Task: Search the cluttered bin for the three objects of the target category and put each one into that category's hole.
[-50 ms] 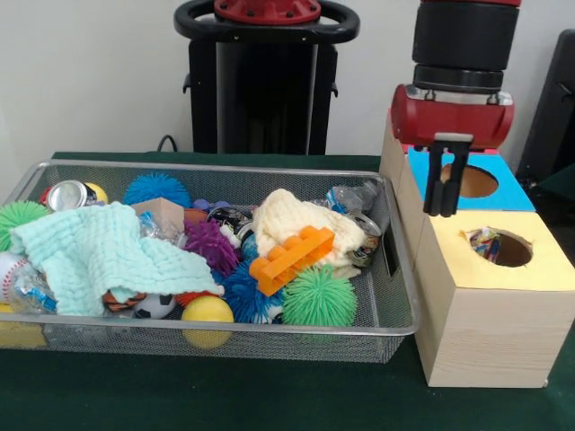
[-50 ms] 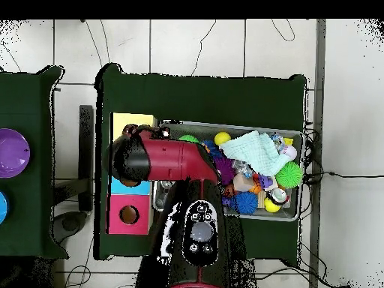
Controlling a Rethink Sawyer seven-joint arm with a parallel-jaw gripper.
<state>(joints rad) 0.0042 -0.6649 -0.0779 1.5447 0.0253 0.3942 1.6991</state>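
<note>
Risk sits at the box [image 1: 490, 296] — the gripper [image 1: 445, 208] hangs by its yellow top's edge, fingers close together and pinching nothing visible. Bin [image 1: 395, 325] beside the box holds the clutter; which pieces are targets I cannot tell. A low swing back could clip the box edge or bin rim.

Red and black robot arm [image 2: 169, 161] is seen at frame centre, covering the left end of the wire mesh bin [image 2: 294, 214]. Pale mint cloth [image 2: 256, 152] lies on the clutter. Yellow [image 2: 133, 120], blue [image 2: 131, 187] and pink box tops [image 2: 129, 215] are stacked at left.
</note>
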